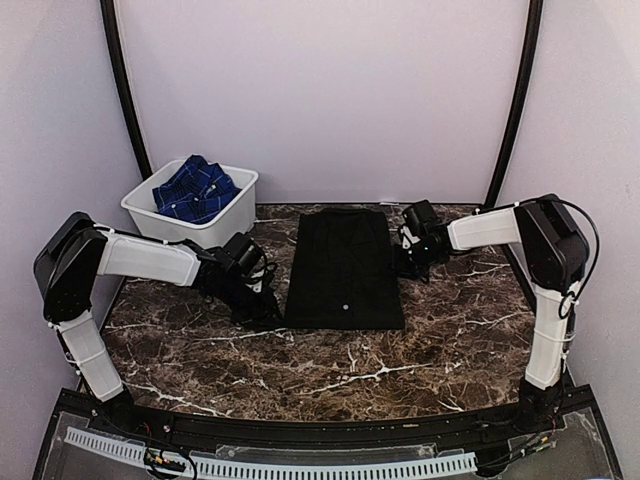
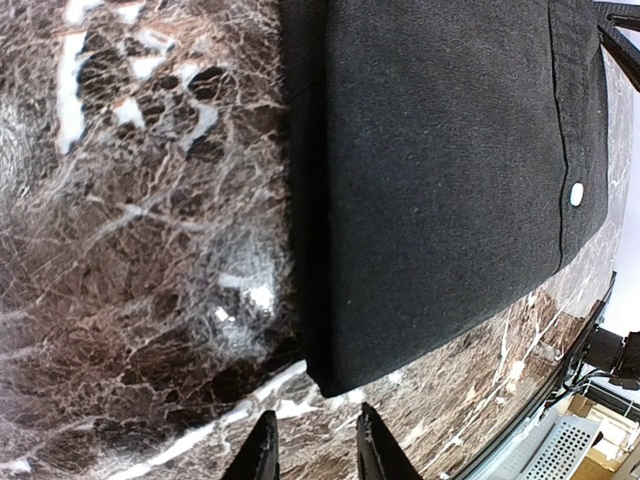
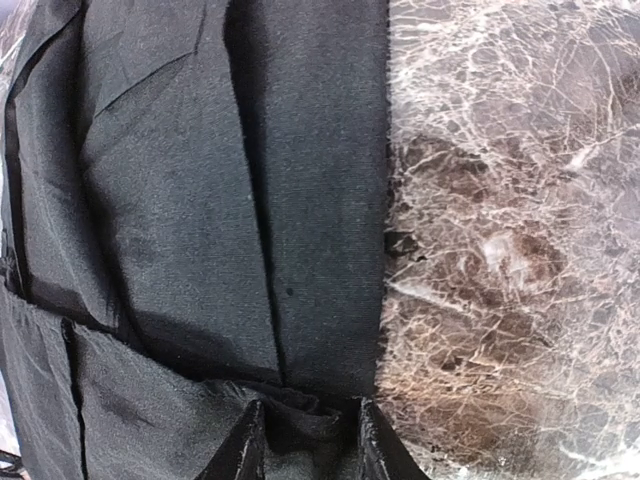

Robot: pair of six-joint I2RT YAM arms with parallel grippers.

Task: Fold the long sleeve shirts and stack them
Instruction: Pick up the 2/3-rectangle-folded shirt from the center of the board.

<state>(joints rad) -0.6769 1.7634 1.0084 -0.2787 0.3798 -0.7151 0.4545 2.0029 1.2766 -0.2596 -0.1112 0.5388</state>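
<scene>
Two shirts: one black shirt lies flat at the centre of the table; one blue checked shirt sits in the single white tub. The right gripper clamps the black shirt's edge; the left gripper is slightly parted and empty.

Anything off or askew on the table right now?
Nothing spilled or damaged. The black shirt lies flat, only puckered between the right fingers. The blue checked shirt sits crumpled in the white tub, not folded.
</scene>
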